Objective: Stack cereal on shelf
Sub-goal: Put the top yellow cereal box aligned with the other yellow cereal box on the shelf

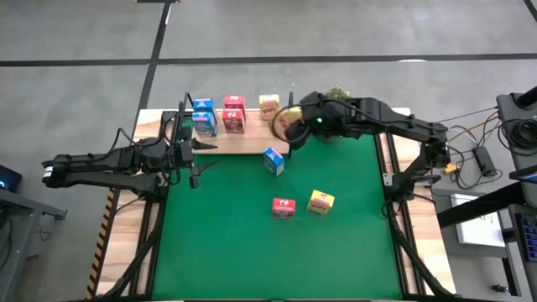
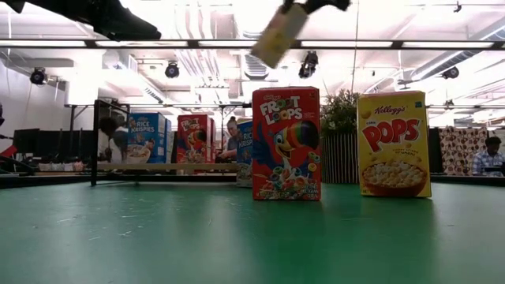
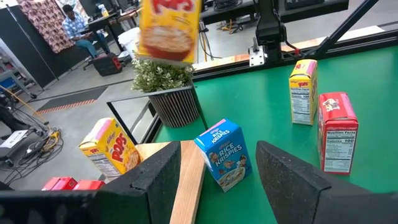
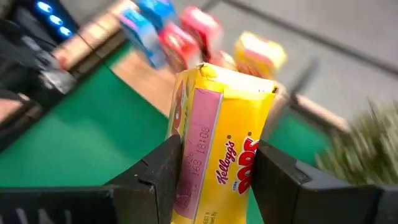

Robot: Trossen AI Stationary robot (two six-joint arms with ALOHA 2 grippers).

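Observation:
My right gripper (image 1: 289, 127) is shut on a yellow cereal box (image 4: 219, 124), high above the shelf's right end; the box shows tilted in the low view (image 2: 280, 35). The wooden shelf (image 1: 239, 143) lies along the mat's far edge and carries two blue boxes (image 1: 204, 119), two red boxes (image 1: 234, 116) and one yellow box (image 1: 268, 105). On the mat stand a blue box (image 1: 273, 159), a red box (image 1: 284, 207) and a yellow box (image 1: 320, 201). My left gripper (image 1: 198, 156) is open and empty near the shelf's left part. My right gripper pinches the yellow box between its two fingers (image 4: 166, 167), which lie on two opposite sides of it near one end (image 4: 244, 186). The rest of the box sticks out beyond the fingertips. The box is lifted clear of shelf and mat and is tilted.
A potted green plant (image 1: 337, 94) stands at the far edge, just right of the shelf and behind my right gripper. The green mat (image 1: 336, 252) is bare in its near half. People sit in the room beyond the table (image 2: 491, 154).

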